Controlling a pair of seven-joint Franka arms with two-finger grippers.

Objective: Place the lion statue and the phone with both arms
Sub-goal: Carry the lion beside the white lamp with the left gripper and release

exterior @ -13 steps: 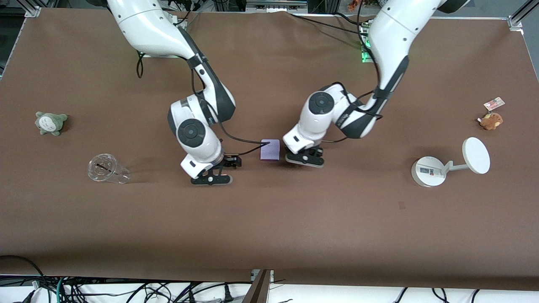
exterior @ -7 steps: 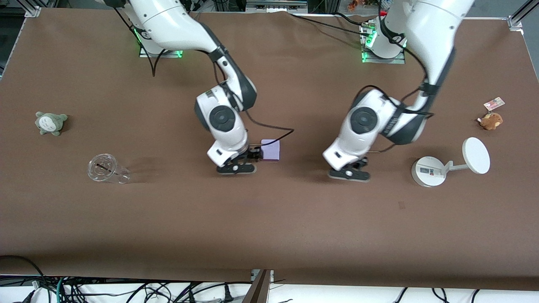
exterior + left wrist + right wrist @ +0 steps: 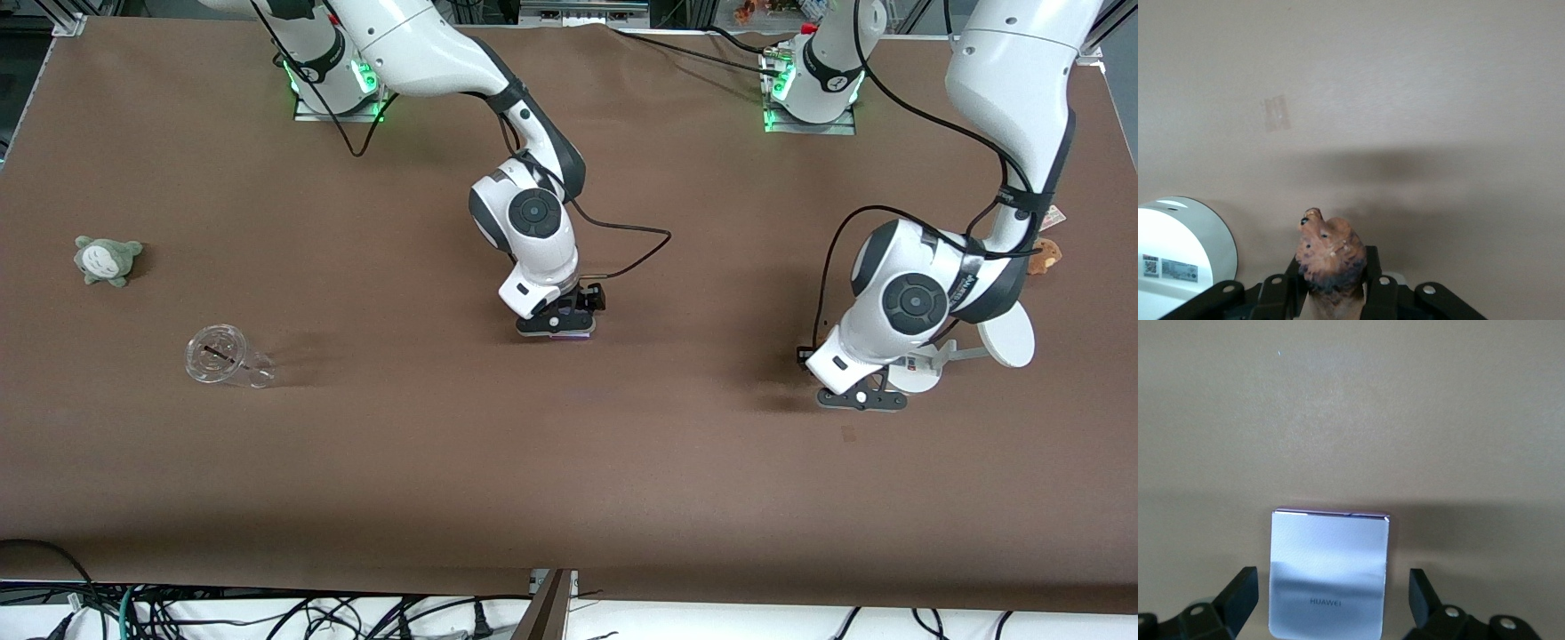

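Near the middle of the front view, the phone lies flat on the counter, the right hand spread wide astride it. Lower straight and pinch its long edges evenly. Toward the right edge of that frame, the left hand grips the lion statue above the counter beside the white stand; set it down clear of that base.
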